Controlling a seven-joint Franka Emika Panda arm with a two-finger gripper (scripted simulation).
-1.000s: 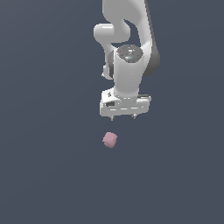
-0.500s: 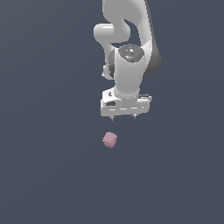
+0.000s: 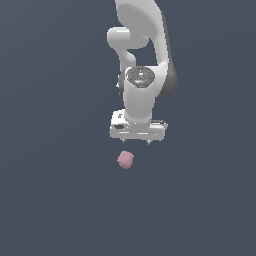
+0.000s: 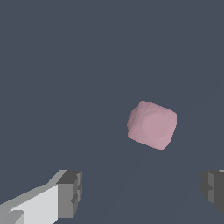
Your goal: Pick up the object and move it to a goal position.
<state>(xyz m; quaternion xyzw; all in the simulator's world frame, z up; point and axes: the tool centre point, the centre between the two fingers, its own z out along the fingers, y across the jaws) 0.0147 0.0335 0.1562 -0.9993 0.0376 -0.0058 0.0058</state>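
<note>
Overhead, in the exterior view, the white Panda arm (image 3: 142,60) hangs down over a plain dark grey tabletop (image 3: 50,175), its end effector (image 3: 137,141) pointing straight at the surface. Only the two short dark fingertips show below the wide white hand body, and they stand well apart with nothing between them. The pale pink cube (image 3: 125,160) lies on the tabletop just below the end effector and slightly toward the exterior view's left, clear of both fingertips. Seen from the wrist view, the cube (image 4: 152,124) sits turned at an angle, its edges soft and rounded, much narrower than the gap between the fingers. One grey finger pad (image 4: 70,194) on its white finger and the other pad (image 4: 213,189) flank the end effector (image 4: 142,192)'s open span, neither touching the cube.
</note>
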